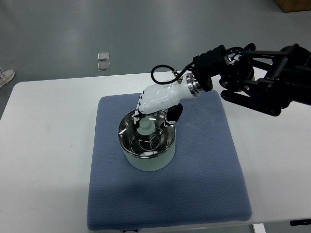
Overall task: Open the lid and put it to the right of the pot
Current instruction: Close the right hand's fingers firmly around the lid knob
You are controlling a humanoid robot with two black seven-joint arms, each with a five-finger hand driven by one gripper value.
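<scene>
A pale green pot (pixel 148 153) is seen standing upright near the middle of a blue mat (pixel 204 160), which is spread over a white surface (pixel 48 145). The pot is closed by a glass lid (pixel 146 138), lying flat on the rim with its pale knob (pixel 145 127) pointing straight up toward the camera; being round, the lid shows no long axis.

The right hand (pixel 158 99), white-shelled and carried on a black arm (pixel 262 80) entering from the picture's right edge, is reached down and leftward over the pot's far rim. Its fingers (pixel 140 112) are brought to the far side of the knob and stand open, not yet closed on it. The lid is not yet lifted.

To the right of the pot, a broad stretch of bare mat is left open, running to the mat's right edge, with a strip of white surface beyond it. Less room is offered on the left, where the pot stands nearer the mat's edge. The mat's near edge lies close to the front edge of the surface.

Beyond the far edge of the surface, grey floor (pixel 97 29) is shown, with two small clear square items (pixel 103 61) lying on it and a shoe (pixel 6 76) at the picture's left edge.
</scene>
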